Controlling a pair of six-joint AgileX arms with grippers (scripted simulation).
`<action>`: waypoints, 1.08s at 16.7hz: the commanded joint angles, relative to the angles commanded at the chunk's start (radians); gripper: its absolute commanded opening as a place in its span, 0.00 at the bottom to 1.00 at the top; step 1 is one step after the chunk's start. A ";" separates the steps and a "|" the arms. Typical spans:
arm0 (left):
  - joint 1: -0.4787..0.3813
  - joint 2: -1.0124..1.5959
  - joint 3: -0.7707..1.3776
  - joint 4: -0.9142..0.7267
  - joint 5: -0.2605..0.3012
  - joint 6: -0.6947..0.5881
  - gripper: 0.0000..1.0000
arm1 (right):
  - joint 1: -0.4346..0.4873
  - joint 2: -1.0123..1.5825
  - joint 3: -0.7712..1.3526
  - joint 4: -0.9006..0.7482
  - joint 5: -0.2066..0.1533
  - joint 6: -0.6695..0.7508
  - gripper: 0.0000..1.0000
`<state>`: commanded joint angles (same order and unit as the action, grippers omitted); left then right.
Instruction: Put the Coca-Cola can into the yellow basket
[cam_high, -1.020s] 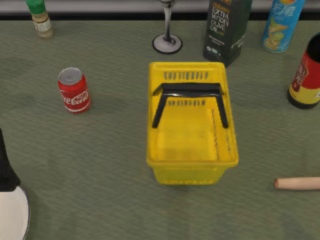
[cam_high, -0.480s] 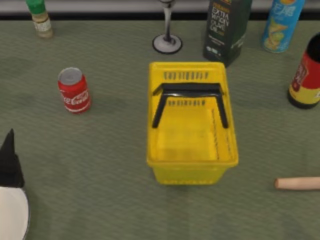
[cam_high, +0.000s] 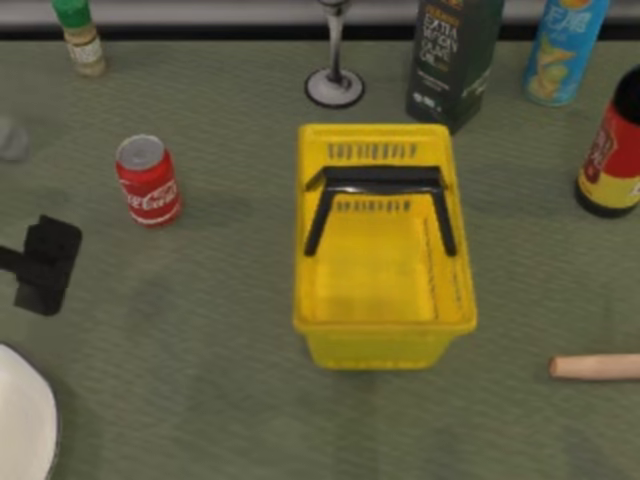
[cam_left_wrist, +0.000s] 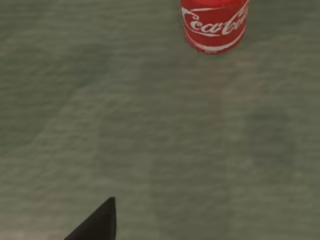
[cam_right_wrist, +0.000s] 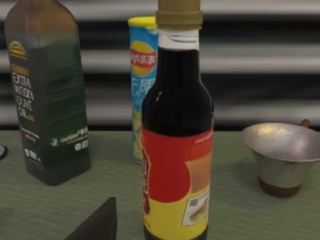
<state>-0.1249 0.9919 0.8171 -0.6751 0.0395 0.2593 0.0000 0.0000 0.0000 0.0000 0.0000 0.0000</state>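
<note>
The Coca-Cola can (cam_high: 148, 180) stands upright on the green table at the left, and shows again as the can (cam_left_wrist: 215, 25) in the left wrist view. To its right sits the yellow basket (cam_high: 315, 300), its black handles folded across the opening and nothing inside. My left gripper (cam_high: 45, 262) hovers to the left of the can and nearer the front edge, apart from it, open and holding nothing. One dark fingertip (cam_left_wrist: 100, 225) shows in its wrist view. My right gripper is outside the top view; one fingertip (cam_right_wrist: 102, 220) shows beside a dark sauce bottle (cam_right_wrist: 175, 150), with nothing held.
Along the back stand a green-capped spice jar (cam_high: 80, 38), a wine glass (cam_high: 334, 85), an olive oil bottle (cam_high: 450, 60) and a blue chips tube (cam_high: 562, 50). The dark sauce bottle (cam_high: 612, 150) is at the right edge, a wooden stick (cam_high: 595, 367) front right, a metal cup (cam_right_wrist: 282, 157) beside the bottle.
My left gripper has moved away from the table's front-left edge towards the can. Can and basket have not moved.
</note>
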 joint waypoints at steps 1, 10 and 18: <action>-0.009 0.105 0.092 -0.065 0.000 0.027 1.00 | 0.000 0.000 0.000 0.000 0.000 0.000 1.00; -0.063 0.994 0.952 -0.564 -0.012 0.256 1.00 | 0.000 0.000 0.000 0.000 0.000 0.000 1.00; -0.069 1.423 1.446 -0.742 -0.032 0.367 1.00 | 0.000 0.000 0.000 0.000 0.000 0.000 1.00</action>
<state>-0.1934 2.4152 2.2629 -1.4166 0.0073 0.6260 0.0000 0.0000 0.0000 0.0000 0.0000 0.0000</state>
